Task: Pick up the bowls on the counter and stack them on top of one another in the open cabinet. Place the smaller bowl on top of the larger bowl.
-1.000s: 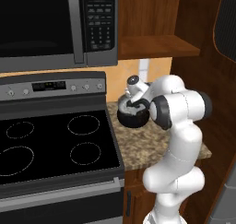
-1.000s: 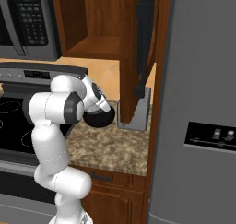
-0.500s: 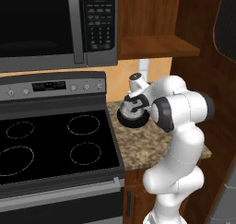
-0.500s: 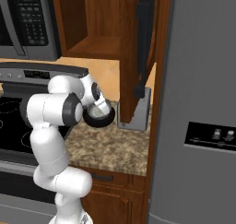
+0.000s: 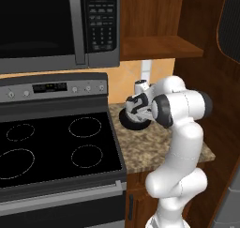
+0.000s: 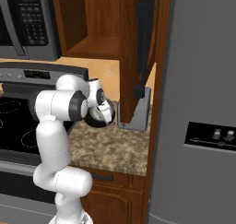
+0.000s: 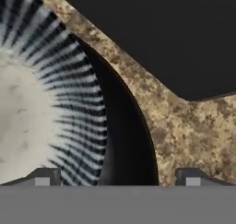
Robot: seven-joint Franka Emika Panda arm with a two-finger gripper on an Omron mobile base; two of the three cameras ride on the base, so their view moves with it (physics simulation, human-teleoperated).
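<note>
From the left base view, the jaws point(image 5: 134, 110) hang low over the larger bowl point(image 5: 136, 121), which sits on the tabletop point(image 5: 154, 145) just right of the stovetop point(image 5: 56, 147). The open cabinet point(image 5: 157, 46) lies up at about 1 o'clock from the bowl, so the lift would have to go up and slightly right.

Seen from the right base view, the hand is pressed close over the black bowl point(image 6: 97, 118), with the cabinet shelf point(image 6: 97, 48) at 12 o'clock above it.

Down the hand view, the smaller bowl point(image 7: 32, 112) already nests inside the black one point(image 7: 131, 140), off at 10 o'clock from the jaws. The two finger tips point(image 7: 192, 177) stand spread wide, straddling the black rim, gripping nothing I can see.
</note>
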